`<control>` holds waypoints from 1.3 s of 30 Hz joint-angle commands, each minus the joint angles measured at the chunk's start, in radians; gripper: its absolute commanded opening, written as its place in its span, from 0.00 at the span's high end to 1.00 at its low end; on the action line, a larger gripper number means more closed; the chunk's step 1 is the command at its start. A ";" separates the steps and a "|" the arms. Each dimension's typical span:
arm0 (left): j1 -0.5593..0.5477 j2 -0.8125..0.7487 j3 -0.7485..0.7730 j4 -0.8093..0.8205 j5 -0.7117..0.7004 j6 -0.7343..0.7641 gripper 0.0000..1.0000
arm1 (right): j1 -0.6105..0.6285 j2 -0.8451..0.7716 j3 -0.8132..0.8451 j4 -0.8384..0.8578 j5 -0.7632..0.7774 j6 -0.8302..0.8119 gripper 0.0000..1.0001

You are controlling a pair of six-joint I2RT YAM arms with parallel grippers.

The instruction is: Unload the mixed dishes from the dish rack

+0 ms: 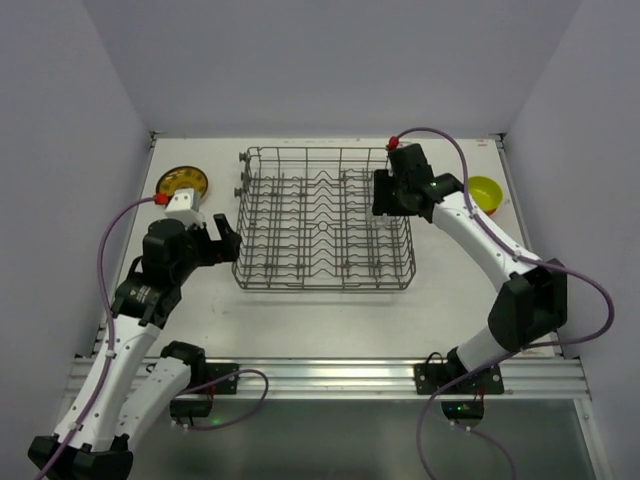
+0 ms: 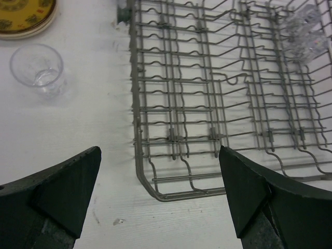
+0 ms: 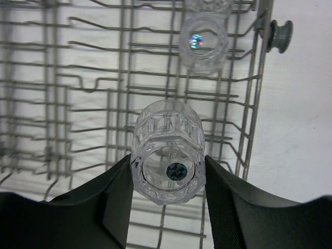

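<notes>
The grey wire dish rack (image 1: 320,286) stands mid-table. My right gripper (image 1: 383,200) is over its far right corner. In the right wrist view it (image 3: 167,176) is shut on a clear glass (image 3: 167,150), base toward the camera, held over the rack wires (image 3: 252,78). A second clear glass (image 3: 203,41) lies in the rack beyond it, with a third at the frame's top edge. My left gripper (image 1: 227,240) is open and empty beside the rack's left side (image 2: 137,104). A patterned plate (image 1: 183,183) and a clear glass (image 2: 39,70) sit on the table left of the rack.
A yellow-green bowl (image 1: 485,192) sits on the table to the right of the rack. White walls close in the table on three sides. A grey wheel (image 3: 280,35) sticks out from the rack's side.
</notes>
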 commanded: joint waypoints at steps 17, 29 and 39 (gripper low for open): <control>-0.103 0.034 -0.151 1.041 0.900 -0.539 0.00 | -0.001 -0.626 -0.477 0.846 -0.941 0.264 0.64; -0.382 0.209 -0.066 1.182 0.757 -0.574 0.11 | 0.032 -0.574 -0.562 1.243 -1.128 0.441 0.64; -0.425 0.216 -0.062 1.247 0.727 -0.569 0.95 | 0.043 -0.555 -0.588 1.337 -1.137 0.468 0.64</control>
